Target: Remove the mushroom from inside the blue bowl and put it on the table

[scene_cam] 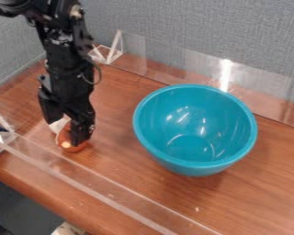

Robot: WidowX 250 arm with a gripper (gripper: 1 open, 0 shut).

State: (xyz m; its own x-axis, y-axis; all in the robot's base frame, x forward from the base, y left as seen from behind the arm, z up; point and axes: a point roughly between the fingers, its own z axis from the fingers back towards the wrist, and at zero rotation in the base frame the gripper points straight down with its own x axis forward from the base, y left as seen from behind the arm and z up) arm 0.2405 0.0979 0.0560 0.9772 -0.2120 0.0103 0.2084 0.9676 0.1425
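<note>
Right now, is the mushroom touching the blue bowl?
Apart. The camera view shows the mushroom on the table, with bare wood between it and the bowl.

There is just the one camera, fixed somewhere above and in front of the worktop [137, 92], looking down at a slant across its near clear wall toward the grey back wall. It stands at middling range: the whole blue bowl [195, 129] fits in right of centre, the arm rises out of the top left corner, and its claw [71, 134] hangs low at the left, above the mushroom [71, 143]. The worktop runs diagonally through the view, its left corner cut off by the edge
</note>
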